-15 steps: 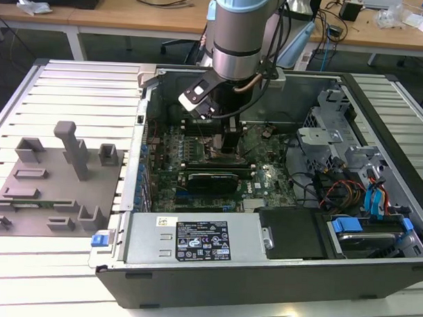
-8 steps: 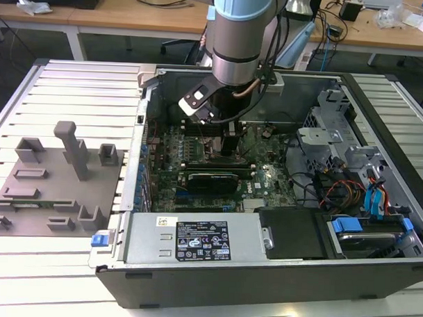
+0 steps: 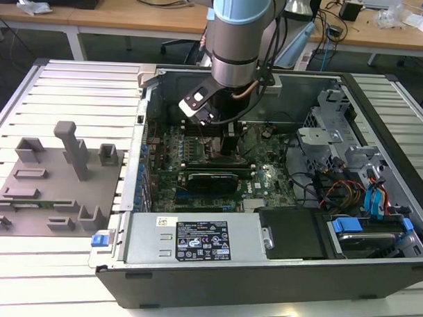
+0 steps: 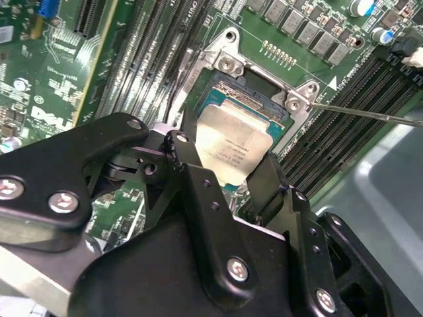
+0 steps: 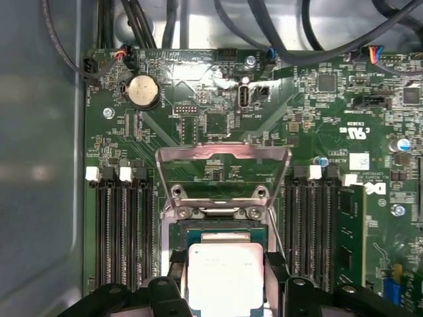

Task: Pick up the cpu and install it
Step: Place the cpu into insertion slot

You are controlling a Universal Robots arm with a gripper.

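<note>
Black tool pinching the cpu by its edges, at the open socket — seating step, I'd say — calling for square alignment.

Light comes from overhead, bright but uneven in all 3 views. In the exterior view the slatted table well outside the motherboard glares near white. The motherboard itself lies dimmer, sunk in the case below my arm. In the second wrist view the cpu over the motherboard's middle shines pale. My gripper reads matte black with small glints on its screw heads, and it shades the motherboard beneath it. In the first wrist view the case wall just beside the motherboard's edge carries a milky, soft-edged reflection, and the socket bracket shows a faint sheen.
</note>
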